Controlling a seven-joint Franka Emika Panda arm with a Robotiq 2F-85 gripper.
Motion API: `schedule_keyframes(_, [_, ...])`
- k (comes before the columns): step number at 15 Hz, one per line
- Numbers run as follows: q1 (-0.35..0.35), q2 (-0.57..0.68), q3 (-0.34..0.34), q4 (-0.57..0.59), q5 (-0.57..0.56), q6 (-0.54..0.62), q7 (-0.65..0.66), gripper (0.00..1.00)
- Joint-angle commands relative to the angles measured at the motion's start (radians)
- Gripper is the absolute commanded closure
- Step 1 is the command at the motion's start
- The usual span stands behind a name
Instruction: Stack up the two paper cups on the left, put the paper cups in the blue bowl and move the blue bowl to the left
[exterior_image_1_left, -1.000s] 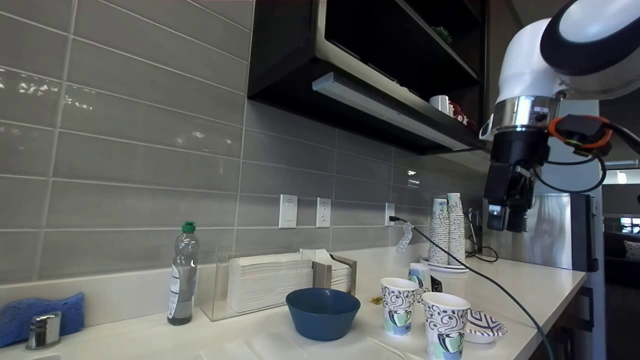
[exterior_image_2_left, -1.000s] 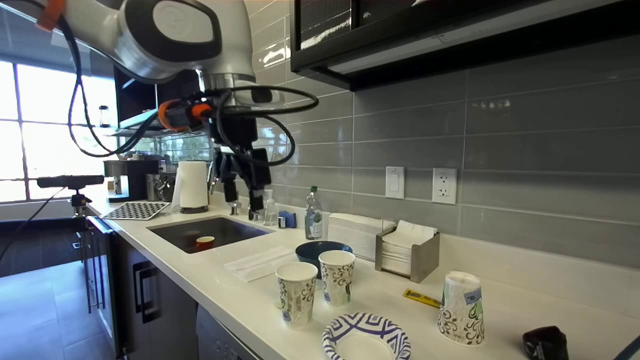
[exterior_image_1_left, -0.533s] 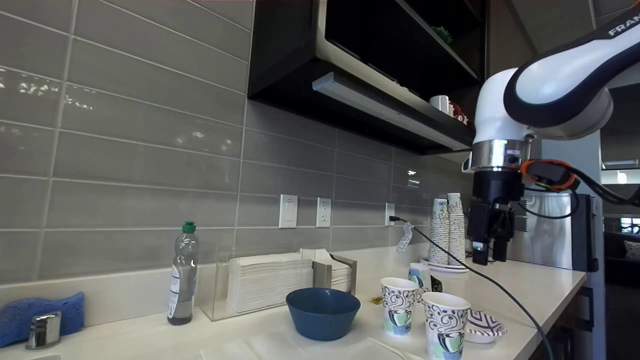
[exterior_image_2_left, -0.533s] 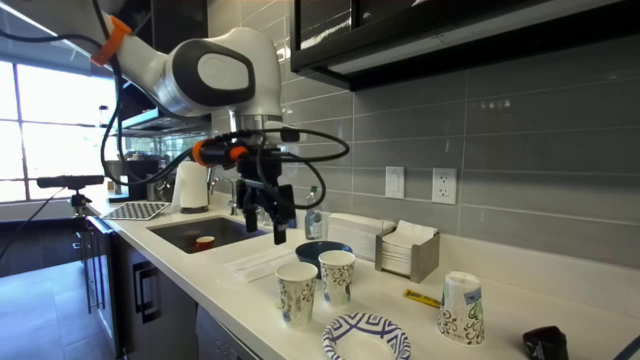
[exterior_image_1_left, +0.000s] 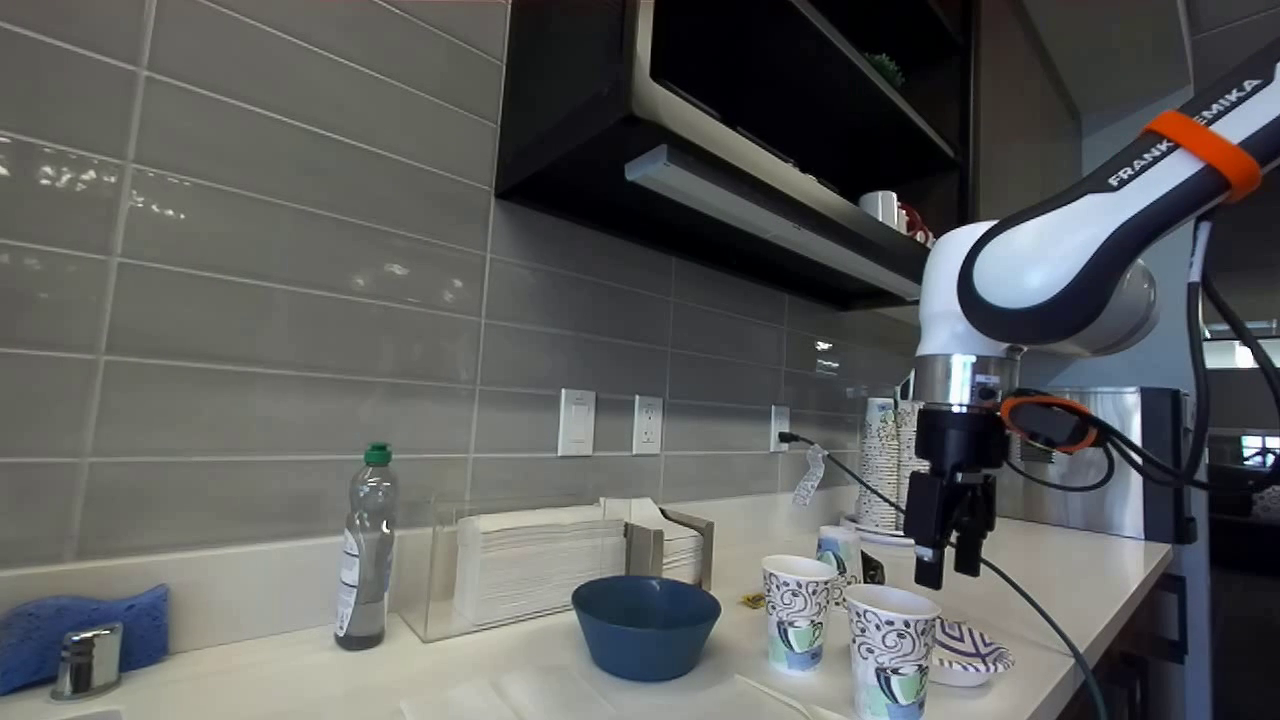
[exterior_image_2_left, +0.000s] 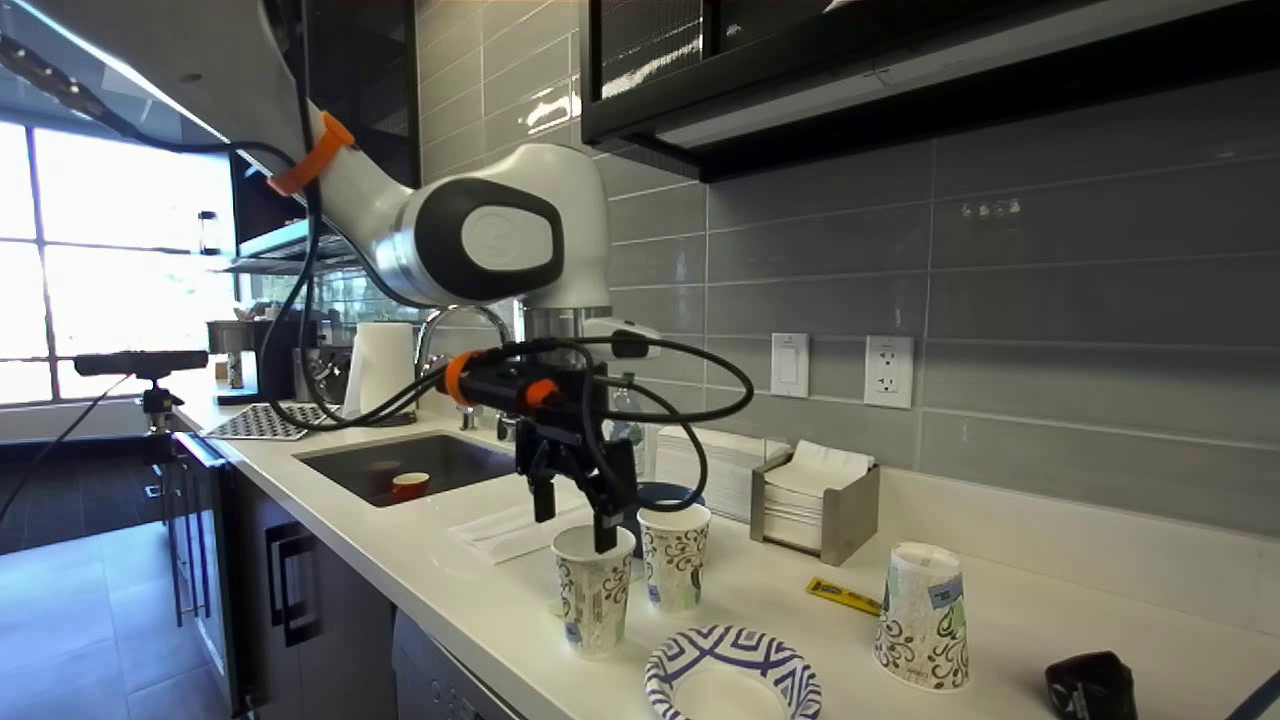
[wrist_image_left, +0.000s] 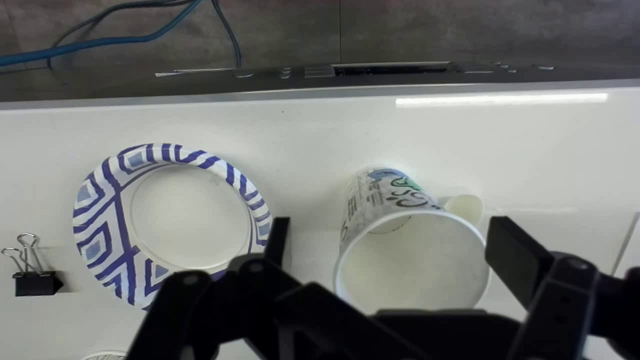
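Two white paper cups with swirl print stand upright near the counter's front. The nearer cup (exterior_image_1_left: 890, 650) sits by the front edge, and the second cup (exterior_image_1_left: 797, 615) is just behind it, both seen in both exterior views. Beyond them is the blue bowl (exterior_image_1_left: 645, 645), which holds nothing that I can see; in an exterior view the gripper partly covers it. My gripper (exterior_image_2_left: 575, 525) points down, open, just above the nearer cup (exterior_image_2_left: 592, 595). In the wrist view that cup's mouth (wrist_image_left: 410, 265) lies between the spread fingers (wrist_image_left: 517, 260), closer to the right one.
A blue-patterned paper plate (exterior_image_2_left: 725, 690) lies beside the nearer cup. An upside-down cup (exterior_image_2_left: 922, 620), a yellow packet (exterior_image_2_left: 843, 596) and a napkin holder (exterior_image_2_left: 850, 515) stand toward the wall. A flat napkin (exterior_image_2_left: 520, 530) lies near the sink. A cable (exterior_image_1_left: 1030, 605) crosses the counter.
The arm has come down from high up toward the cups, moving left in an exterior view and right in an exterior view. The gripper has stayed open. Cups, bowl and plate have not moved.
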Motion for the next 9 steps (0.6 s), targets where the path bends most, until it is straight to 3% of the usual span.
schedule_keyframes(1, [-0.014, 0.099, -0.014, 0.058, -0.012, 0.043, -0.047, 0.0])
schedule_keyframes(7, [-0.018, 0.18, -0.029, 0.126, 0.006, 0.069, -0.09, 0.02])
schedule_keyframes(8, [-0.018, 0.19, -0.031, 0.133, 0.009, 0.069, -0.095, 0.27])
schedule_keyframes(9, [-0.02, 0.195, -0.032, 0.138, 0.008, 0.067, -0.099, 0.27])
